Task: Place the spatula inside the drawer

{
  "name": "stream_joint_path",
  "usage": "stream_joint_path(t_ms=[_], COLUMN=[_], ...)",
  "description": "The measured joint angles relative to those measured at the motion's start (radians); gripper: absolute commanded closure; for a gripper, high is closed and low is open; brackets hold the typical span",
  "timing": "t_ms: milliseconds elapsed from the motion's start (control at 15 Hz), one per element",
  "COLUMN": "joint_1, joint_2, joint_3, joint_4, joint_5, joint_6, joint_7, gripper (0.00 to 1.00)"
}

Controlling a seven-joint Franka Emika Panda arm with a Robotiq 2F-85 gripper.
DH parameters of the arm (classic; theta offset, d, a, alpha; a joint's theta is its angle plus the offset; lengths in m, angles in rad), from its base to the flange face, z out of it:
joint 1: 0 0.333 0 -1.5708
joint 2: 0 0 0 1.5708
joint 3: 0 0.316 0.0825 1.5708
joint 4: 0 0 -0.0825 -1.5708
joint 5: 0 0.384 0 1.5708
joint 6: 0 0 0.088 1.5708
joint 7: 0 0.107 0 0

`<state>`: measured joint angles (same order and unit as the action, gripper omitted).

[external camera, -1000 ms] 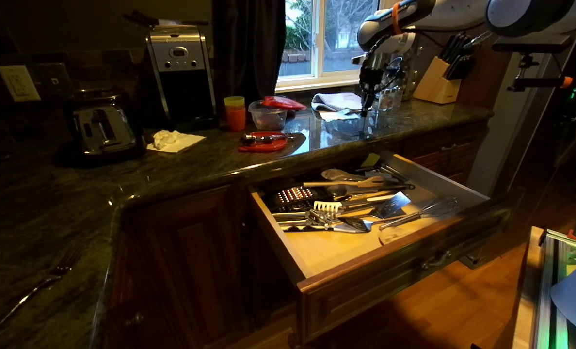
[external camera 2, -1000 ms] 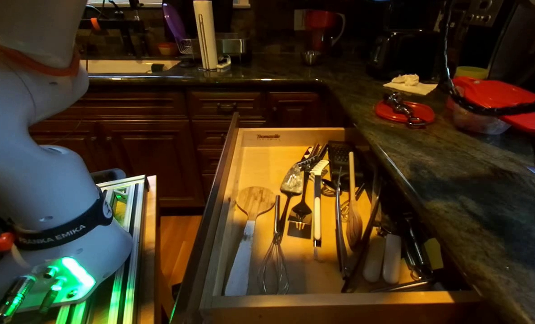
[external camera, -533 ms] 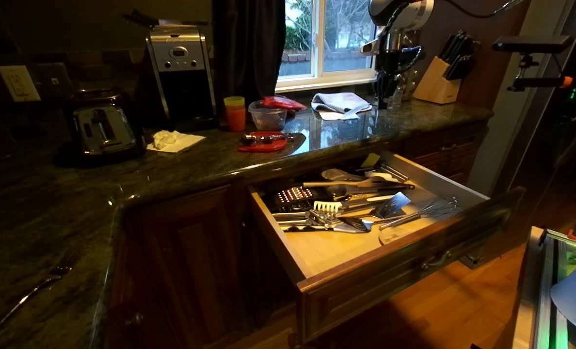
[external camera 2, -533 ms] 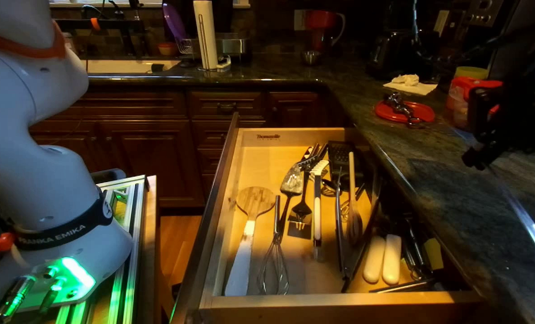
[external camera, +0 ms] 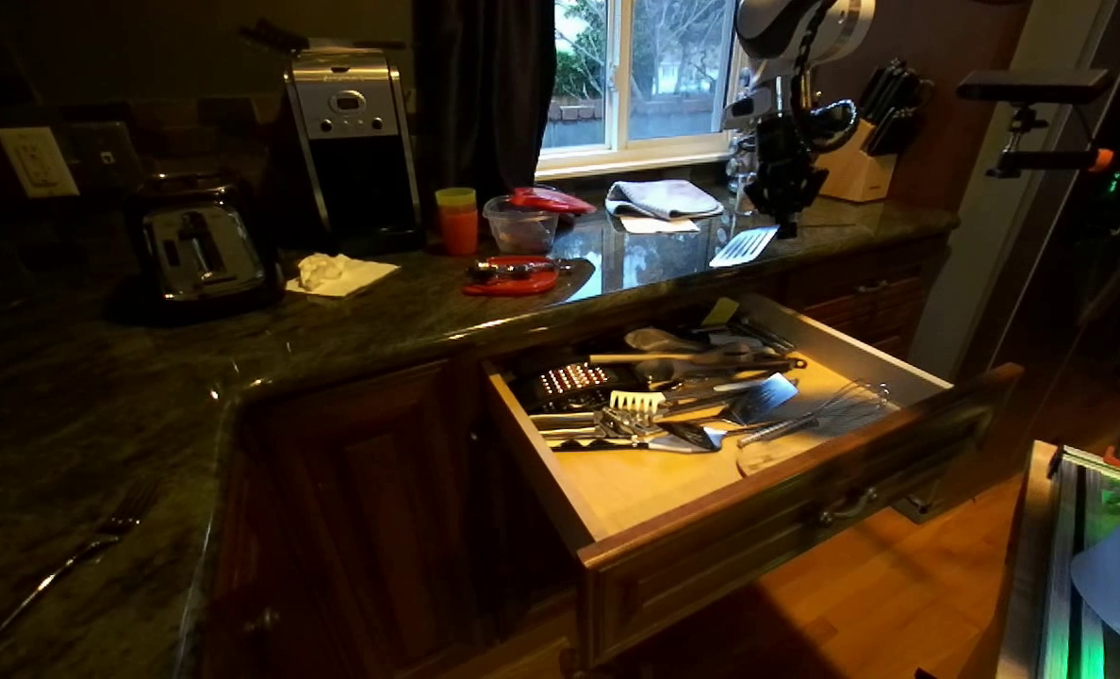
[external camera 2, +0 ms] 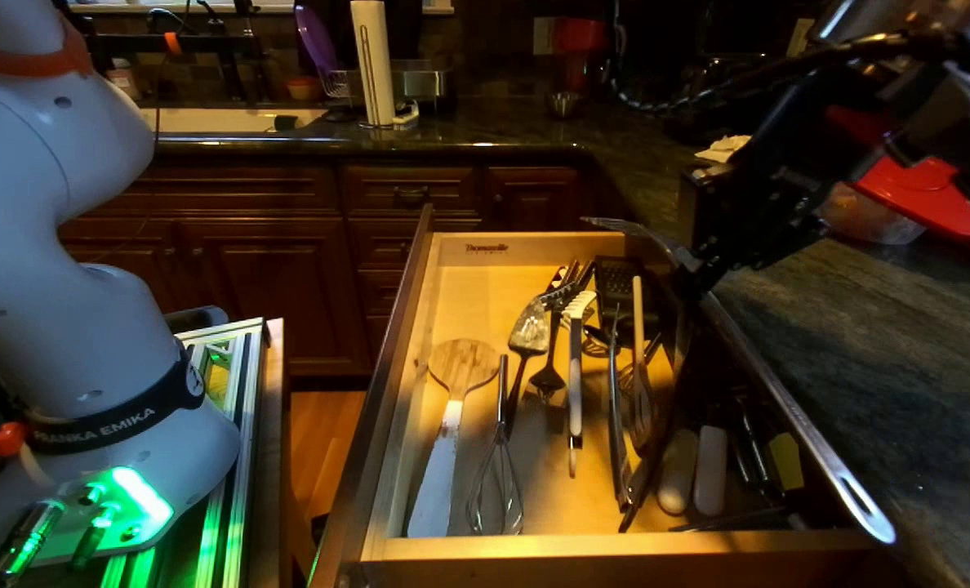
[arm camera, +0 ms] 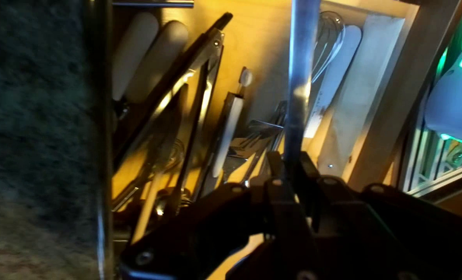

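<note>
Holding the spatula by its handle in the gripper, narrowed onto the metal between both tips in the wrist view. Found in the air, with the slotted head left of the gripper in an exterior view. Noted pulled out, in both exterior views, the drawer. Listed there, in an exterior view: a wooden paddle and a whisk on the left, a wooden spoon and a grater toward the far right, two white handles at the near right, plus tongs in the wrist view. Noted as obstruction: the counter, with its edge close to the spatula and reaching over the right side of the drawer in an exterior view. Unable to tell the gap. Recorded on the counter, in an exterior view: a toaster and a coffee maker at the far left, a fork at the near left, then rightward a cup, a plastic tub, a red dish, a cloth and a knife block, partly behind the gripper.
</note>
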<state>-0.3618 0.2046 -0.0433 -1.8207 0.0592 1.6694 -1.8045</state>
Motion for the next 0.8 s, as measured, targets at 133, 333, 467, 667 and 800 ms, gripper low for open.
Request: stream_joint_path(t_ms=[133, 333, 467, 667, 800], joint_1=[0.017, 0.023, 0.023, 0.041, 0.067], joint_2=[-0.012, -0.003, -0.001, 0.000, 0.003], joint_3=[-0.016, -0.025, -0.025, -0.038, -0.037], joint_4=[-0.017, -0.005, -0.004, -0.009, -0.035], joint_5=[0.001, 0.001, 0.001, -0.001, -0.003], joint_6=[0.000, 0.000, 0.000, 0.004, 0.040], joint_7=[-0.004, -0.004, -0.004, -0.004, -0.002], gripper=[0.89, 0.89, 0.97, 0.97, 0.97])
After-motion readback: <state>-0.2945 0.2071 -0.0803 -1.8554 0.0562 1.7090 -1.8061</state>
